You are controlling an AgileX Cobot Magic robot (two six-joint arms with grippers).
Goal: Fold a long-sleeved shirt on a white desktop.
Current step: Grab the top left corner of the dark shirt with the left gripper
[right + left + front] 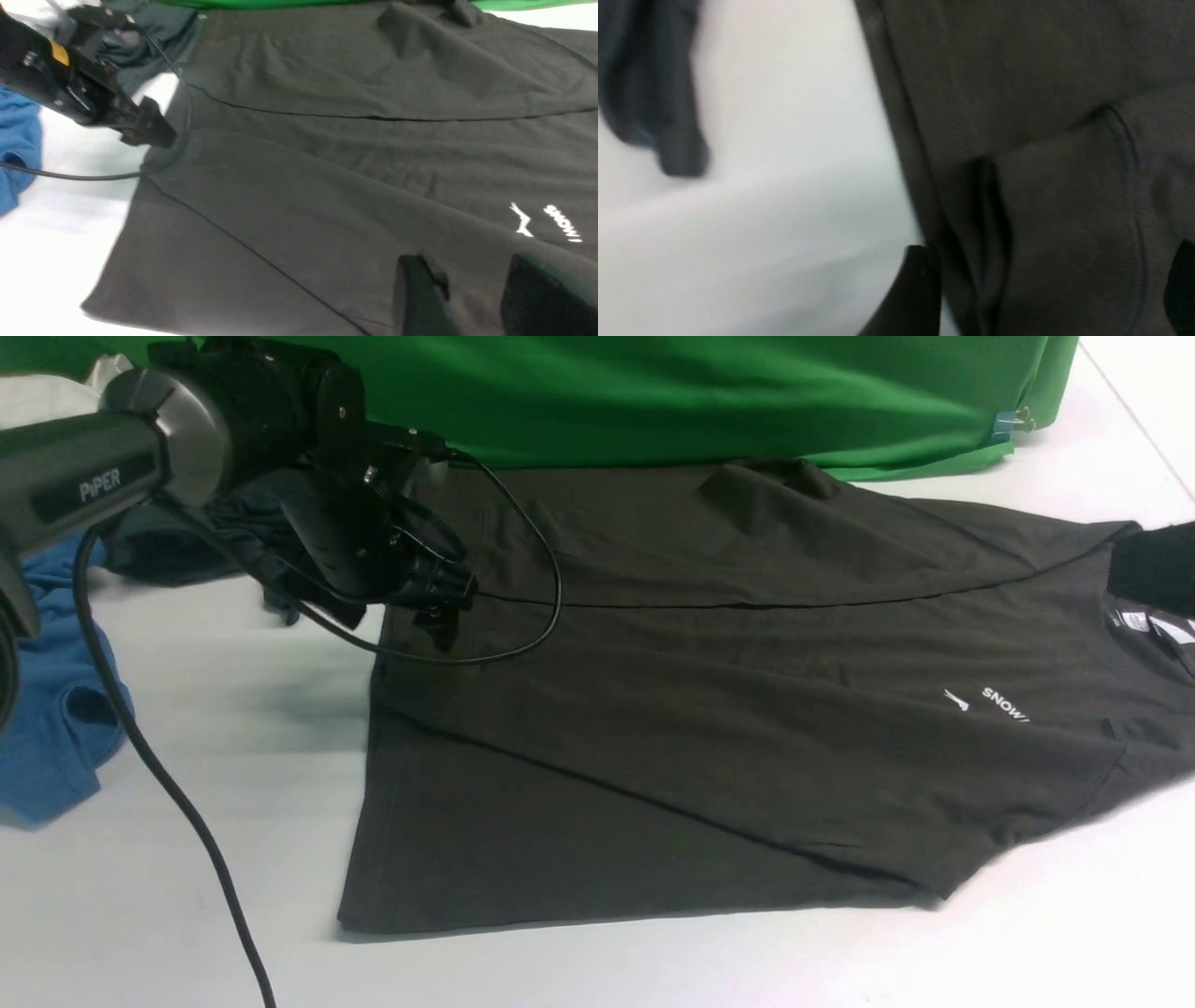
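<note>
A dark shirt (709,728) lies flat across the middle of the white desk (187,728), hem toward the left, white chest lettering toward the right. Its far side is folded in over the body. The left gripper (439,611) hovers over the middle part of the hem, fingers (915,289) spread wide and released, with cloth below them. The right gripper (476,294) sits by the collar, jaws apart with nothing clamped. A blue garment (47,709) and a grey one (159,555) lie at the desk's left edge. A green backdrop (700,392) hangs behind.
</note>
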